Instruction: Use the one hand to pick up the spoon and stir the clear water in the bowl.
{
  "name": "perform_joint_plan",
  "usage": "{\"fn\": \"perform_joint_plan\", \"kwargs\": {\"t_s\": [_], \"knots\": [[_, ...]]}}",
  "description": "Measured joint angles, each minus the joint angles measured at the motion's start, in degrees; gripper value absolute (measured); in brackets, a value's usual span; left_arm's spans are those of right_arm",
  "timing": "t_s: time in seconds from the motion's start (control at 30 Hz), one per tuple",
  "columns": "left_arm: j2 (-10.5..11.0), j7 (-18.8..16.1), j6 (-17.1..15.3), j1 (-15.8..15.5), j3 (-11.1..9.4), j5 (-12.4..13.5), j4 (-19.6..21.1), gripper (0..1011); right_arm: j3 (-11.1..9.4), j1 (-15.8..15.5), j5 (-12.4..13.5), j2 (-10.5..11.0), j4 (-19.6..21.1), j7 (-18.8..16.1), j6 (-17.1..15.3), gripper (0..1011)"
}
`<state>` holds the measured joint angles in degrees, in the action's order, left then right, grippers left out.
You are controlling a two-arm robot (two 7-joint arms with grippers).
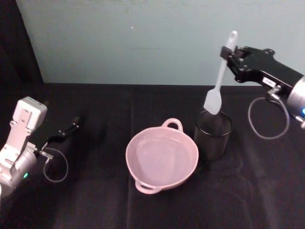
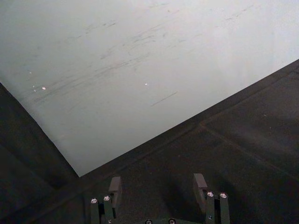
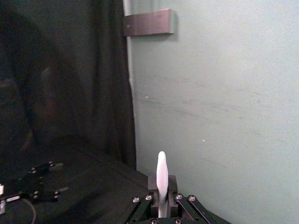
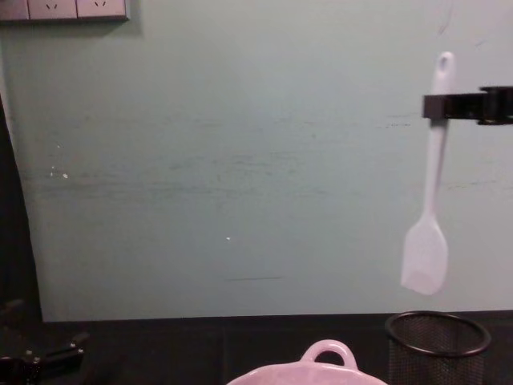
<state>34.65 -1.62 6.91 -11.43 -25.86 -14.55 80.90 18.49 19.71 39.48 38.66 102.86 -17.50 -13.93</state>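
Spoon (image 1: pixel 220 76) is at upper right of the head view, off the table, clamped near the hole end of its handle by the right gripper (image 1: pixel 231 56). Long axis is close to vertical: hole end up, paddle head down, head leaning slightly toward frame left. The head hangs over the black mesh cup (image 1: pixel 213 136).

The head view makes the paddle look level with the cup rim. The chest view puts the spoon (image 4: pixel 433 184) at the right of the frame with a clear gap above the cup (image 4: pixel 437 345); the right gripper (image 4: pixel 439 106) enters from the right edge, fingers closed across the handle. The right wrist view has the spoon (image 3: pixel 161 179) edge-on, a thin white blade pinched in the gripper (image 3: pixel 161 198).

Pink bowl (image 1: pixel 195 157) sits mid-frame in the head view, just left of the cup, with a faint liquid ring inside. The chest view catches its loop handle and rim (image 4: pixel 321 373) at the bottom edge.

Left gripper (image 1: pixel 71 128) rests low at frame left, well apart from the bowl. The left wrist view shows the left gripper (image 2: pixel 156 184) spread, nothing between its fingers.

Surface is black cloth (image 1: pixel 95 200). Pale green wall (image 1: pixel 143 38) behind, black curtain (image 3: pixel 60 70) to the side, sockets (image 4: pixel 72 8) at upper left of the chest view.
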Motion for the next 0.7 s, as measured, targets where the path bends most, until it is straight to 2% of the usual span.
{"fn": "perform_joint_plan", "kwargs": {"t_s": [0.23,0.37,0.47,0.7], "knots": [[0.0,0.0,0.0,0.0,0.0,0.0,0.0,1005,3.6,3.8,-1.2,-1.5,-0.1,-3.1,-3.2,118],[0.0,0.0,0.0,0.0,0.0,0.0,0.0,1005,5.1,4.7,-1.6,-2.4,-0.5,-4.3,-3.2,119],[0.0,0.0,0.0,0.0,0.0,0.0,0.0,1005,6.6,5.2,-2.1,-3.4,-1.3,-5.9,-1.6,119],[0.0,0.0,0.0,0.0,0.0,0.0,0.0,1005,8.4,5.1,-3.1,-5.0,-3.4,-8.2,2.3,119]]}}
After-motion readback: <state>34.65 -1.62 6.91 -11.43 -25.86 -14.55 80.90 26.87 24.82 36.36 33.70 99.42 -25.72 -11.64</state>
